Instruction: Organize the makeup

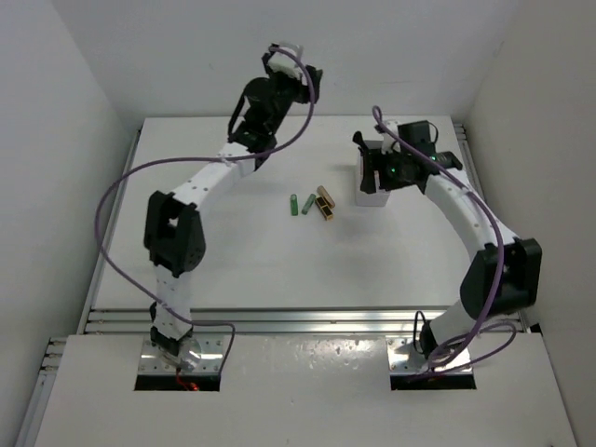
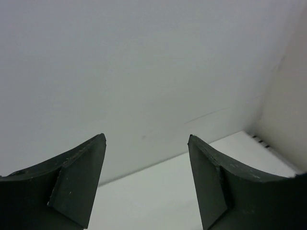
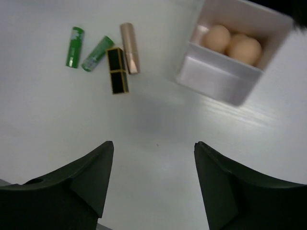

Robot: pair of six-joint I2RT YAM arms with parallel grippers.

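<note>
Two green tubes (image 3: 75,46) (image 3: 97,53), a black-gold tube (image 3: 117,70) and a tan tube (image 3: 129,41) lie close together on the table, also in the top view (image 1: 310,203). Three peach sponges (image 3: 217,38) (image 3: 244,50) sit in one compartment of the white box (image 3: 211,76). My right gripper (image 3: 151,148) is open and empty, raised over the table beside the box (image 1: 372,197), right of the tubes. My left gripper (image 2: 146,139) is open and empty, raised at the table's far side (image 1: 303,74), facing the back wall. Black brush heads stick up from the white box.
White walls enclose the table on the left, back and right. The right arm (image 1: 466,214) curves along the right side. The left arm (image 1: 205,182) stretches from near left to the back middle.
</note>
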